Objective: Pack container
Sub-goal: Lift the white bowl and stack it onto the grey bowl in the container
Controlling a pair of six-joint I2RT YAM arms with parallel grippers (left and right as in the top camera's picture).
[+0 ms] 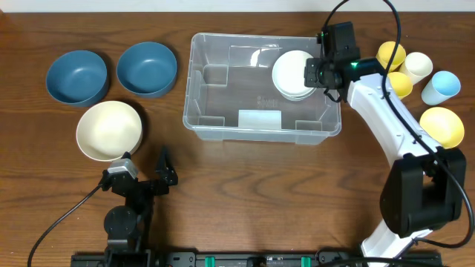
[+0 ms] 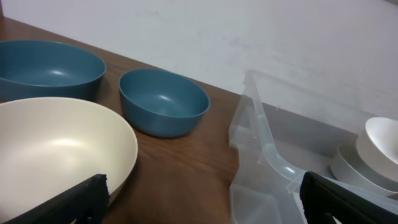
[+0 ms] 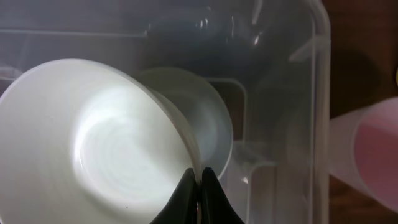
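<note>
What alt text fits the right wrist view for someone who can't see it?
The right arm's black fingers are shut on the rim of a round white bowl, holding it over a second white bowl inside the large clear rectangular plastic bin. A pale cup shows at the picture's right edge, outside the bin.

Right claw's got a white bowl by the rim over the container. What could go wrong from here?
1. The right claw pinches only the thin rim of the tilted white bowl; it may slip or swing.
2. A second bowl already sits in the container beneath; a tilted drop could land askew instead of nesting.
</note>
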